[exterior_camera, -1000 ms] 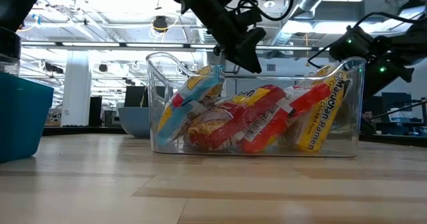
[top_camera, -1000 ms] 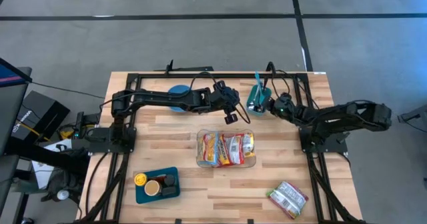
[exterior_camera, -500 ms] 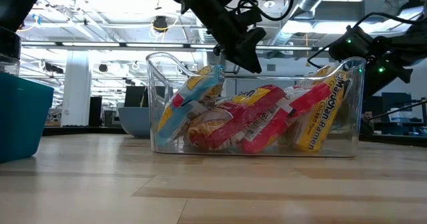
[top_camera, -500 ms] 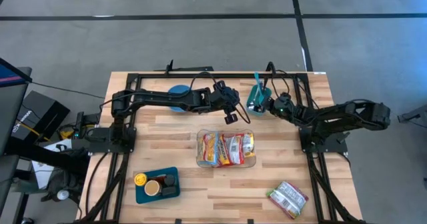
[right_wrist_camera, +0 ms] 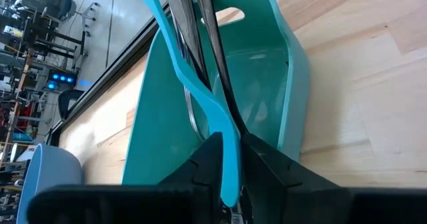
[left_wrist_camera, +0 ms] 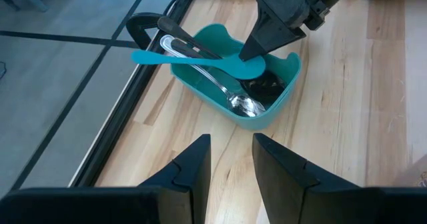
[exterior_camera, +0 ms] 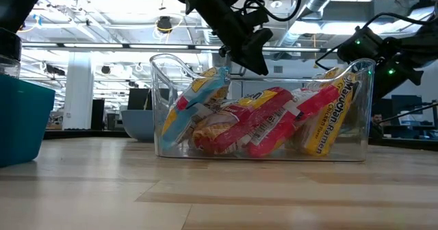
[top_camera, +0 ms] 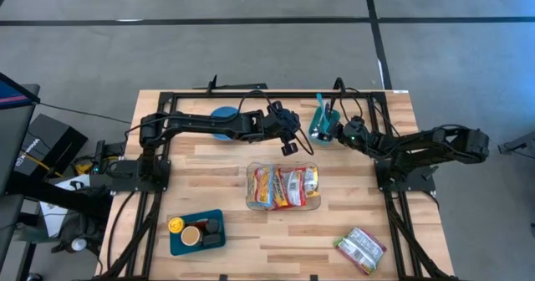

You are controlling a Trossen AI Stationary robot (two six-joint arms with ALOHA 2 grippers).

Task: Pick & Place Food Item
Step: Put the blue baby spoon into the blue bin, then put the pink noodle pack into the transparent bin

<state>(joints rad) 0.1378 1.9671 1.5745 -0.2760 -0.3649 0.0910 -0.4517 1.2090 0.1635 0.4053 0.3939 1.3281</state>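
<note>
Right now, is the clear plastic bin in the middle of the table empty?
No, the clear plastic bin holds several red and yellow ramen packets lying side by side.

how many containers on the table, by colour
teal: 2, utensil bin and tray
clear: 1, snack bin
blue: 1, bowl
total: 4
</note>
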